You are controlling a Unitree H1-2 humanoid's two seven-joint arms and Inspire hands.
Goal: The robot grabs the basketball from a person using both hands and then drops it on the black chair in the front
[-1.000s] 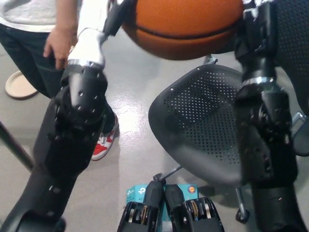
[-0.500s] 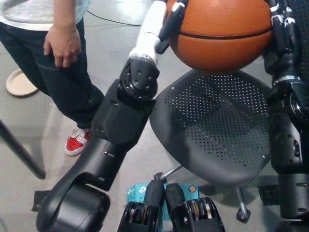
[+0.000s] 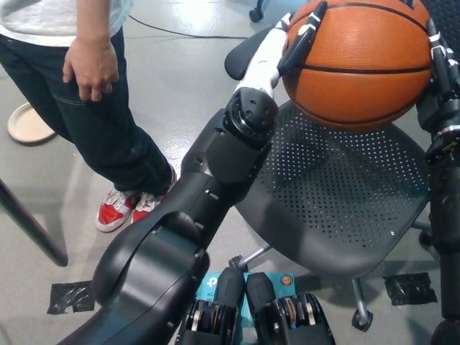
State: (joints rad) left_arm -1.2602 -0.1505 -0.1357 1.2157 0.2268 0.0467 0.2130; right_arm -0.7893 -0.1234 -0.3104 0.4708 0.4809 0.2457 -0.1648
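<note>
Since the earlier frames your left arm (image 3: 208,194) has swung inward across the middle of the view, and the basketball (image 3: 359,61) now sits further right, over the seat rather than at its edge. Nearest you, a teal box (image 3: 203,287) lies on the grey floor (image 3: 180,93) just beside the chair base. Beyond it, the black chair (image 3: 338,215) shows its perforated seat bare, with the ball held clear above its rear half. Your left hand (image 3: 298,43) presses dark fingers against the ball's left side, grasping it. Your right hand (image 3: 440,61) clamps the ball's right side, though only its edge is visible. Farther left, a person (image 3: 79,86) stands in dark trousers and red-and-white shoes (image 3: 129,207), hand (image 3: 91,70) hanging loose at the thigh. A tan disc (image 3: 27,122) lies behind them.
</note>
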